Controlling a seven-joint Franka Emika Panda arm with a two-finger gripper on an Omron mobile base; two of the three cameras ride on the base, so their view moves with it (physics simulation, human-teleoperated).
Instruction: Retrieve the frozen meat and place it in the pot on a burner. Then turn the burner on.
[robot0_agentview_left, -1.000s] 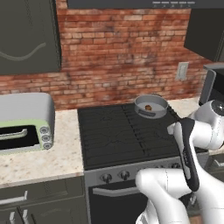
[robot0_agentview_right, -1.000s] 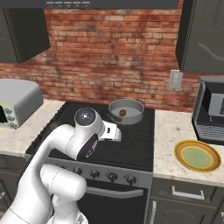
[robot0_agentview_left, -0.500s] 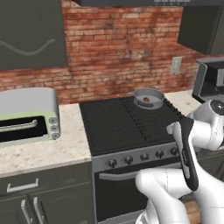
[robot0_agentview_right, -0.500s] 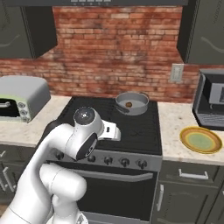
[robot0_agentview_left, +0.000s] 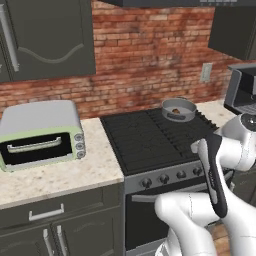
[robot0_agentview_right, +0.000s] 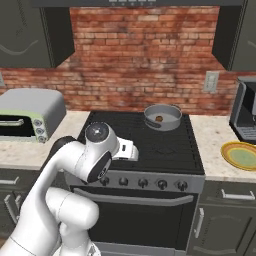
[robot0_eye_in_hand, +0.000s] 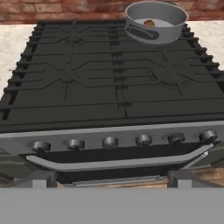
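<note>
On the back right burner (robot0_eye_in_hand: 164, 33), the pot (robot0_eye_in_hand: 156, 21) holds the frozen meat (robot0_eye_in_hand: 149, 22).

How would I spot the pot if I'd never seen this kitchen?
Find the black gas cooktop below the red brick wall. The pot sits on its back right burner: round, shallow, grey metal, with a small brown lump of meat inside. Unlike the flat yellow-green plate on the counter to the right, it has straight sides.
</note>
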